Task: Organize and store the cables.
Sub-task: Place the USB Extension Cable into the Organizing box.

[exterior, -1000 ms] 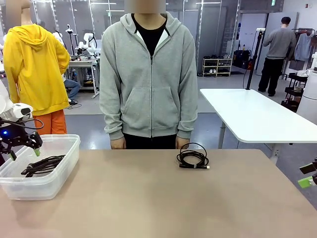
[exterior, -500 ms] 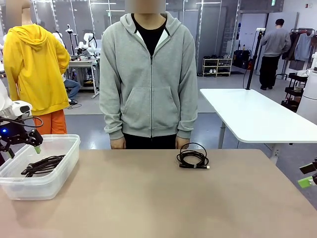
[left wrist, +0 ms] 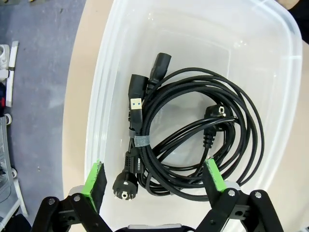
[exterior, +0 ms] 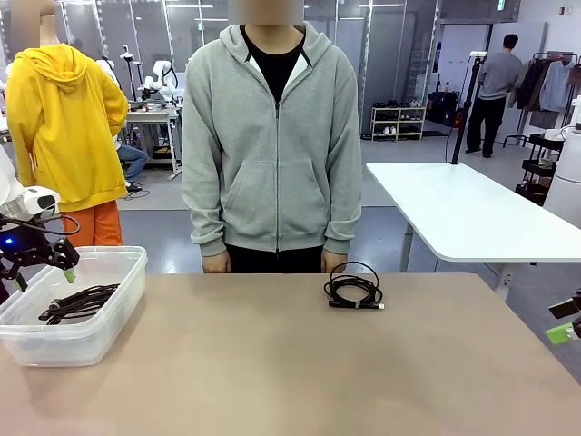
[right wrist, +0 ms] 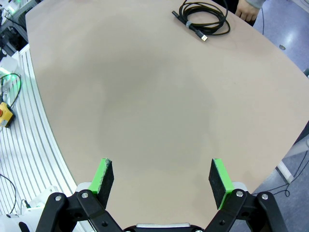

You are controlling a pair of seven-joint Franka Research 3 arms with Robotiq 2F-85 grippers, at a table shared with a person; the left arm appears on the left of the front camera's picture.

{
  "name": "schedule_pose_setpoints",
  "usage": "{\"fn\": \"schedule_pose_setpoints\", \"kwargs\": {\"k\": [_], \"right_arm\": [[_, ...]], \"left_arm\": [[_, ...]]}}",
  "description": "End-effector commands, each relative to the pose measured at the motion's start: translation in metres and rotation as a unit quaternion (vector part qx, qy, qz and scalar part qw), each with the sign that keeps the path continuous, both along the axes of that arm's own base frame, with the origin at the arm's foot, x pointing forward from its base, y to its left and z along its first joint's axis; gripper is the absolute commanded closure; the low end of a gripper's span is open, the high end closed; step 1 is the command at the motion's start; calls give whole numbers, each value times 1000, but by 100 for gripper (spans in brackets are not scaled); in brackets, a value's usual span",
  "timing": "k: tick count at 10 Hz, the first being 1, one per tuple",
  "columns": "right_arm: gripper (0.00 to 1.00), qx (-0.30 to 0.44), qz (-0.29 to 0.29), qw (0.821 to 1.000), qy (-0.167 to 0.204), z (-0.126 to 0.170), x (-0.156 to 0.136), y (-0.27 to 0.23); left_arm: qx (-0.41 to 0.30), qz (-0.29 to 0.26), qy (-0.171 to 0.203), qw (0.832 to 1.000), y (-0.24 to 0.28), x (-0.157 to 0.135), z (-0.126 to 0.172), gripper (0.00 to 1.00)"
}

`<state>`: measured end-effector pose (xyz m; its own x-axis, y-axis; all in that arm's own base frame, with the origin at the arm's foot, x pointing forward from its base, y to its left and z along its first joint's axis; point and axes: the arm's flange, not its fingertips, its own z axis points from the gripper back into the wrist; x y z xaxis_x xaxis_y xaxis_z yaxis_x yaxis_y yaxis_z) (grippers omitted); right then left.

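Cables: two lots visible. One tangle of black cords (left wrist: 193, 130) lies in the clear plastic bin (exterior: 118, 300) at the robot's left end of the desk (exterior: 290, 363), plugs loose on the bin floor. One coiled cable (exterior: 354, 289) sits on the bare desk at the far edge, just in front of the person in the grey hoodie (exterior: 272, 154), whose hands hang at the desk edge.

Progress, as judged: part stored, one coil left to bring over.

Left tool (exterior: 41, 269) hovers above the bin's near-left corner, jaws wide apart, holding nothing; in its wrist view the binned cords lie directly below and between the green pads (left wrist: 94, 179), not touching.

Right tool (right wrist: 159, 181) is at the desk's right edge, jaws spread, empty. The remaining coil (right wrist: 203, 19) lies well apart from it, across the desk toward the person's side.
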<state>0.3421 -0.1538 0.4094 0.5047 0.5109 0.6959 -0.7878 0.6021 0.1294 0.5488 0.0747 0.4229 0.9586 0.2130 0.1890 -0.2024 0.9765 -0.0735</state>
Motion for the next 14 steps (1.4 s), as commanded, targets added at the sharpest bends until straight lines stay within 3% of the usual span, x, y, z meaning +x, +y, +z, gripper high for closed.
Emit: {"fn": "schedule_pose_setpoints", "kwargs": {"k": [1, 4, 5, 6, 9, 11, 14], "right_arm": [[0, 10, -8, 1000, 5, 2, 0, 1], [0, 10, -8, 1000, 5, 2, 0, 1], [0, 0, 0, 1000, 0, 0, 0, 0], [0, -42, -14, 999, -5, 23, -10, 7], [0, -98, 6, 995, -6, 59, 22, 27], [0, -130, 54, 990, 10, 69, 47, 46], [0, -201, 119, 972, -15, 91, 83, 87]], "left_arm": [[1, 1, -2, 1000, 1, 1, 0, 0], [0, 0, 0, 1000, 0, 0, 0, 1], [0, -32, -18, 999, -4, 0, 13, 0], [-12, -58, -30, 998, -9, -6, 27, 0], [-28, -78, -57, 995, -11, -44, 63, 0], [-57, -188, -56, 979, -13, -83, 96, 0], [-53, -309, -128, 941, -16, -146, 121, 0]]}}
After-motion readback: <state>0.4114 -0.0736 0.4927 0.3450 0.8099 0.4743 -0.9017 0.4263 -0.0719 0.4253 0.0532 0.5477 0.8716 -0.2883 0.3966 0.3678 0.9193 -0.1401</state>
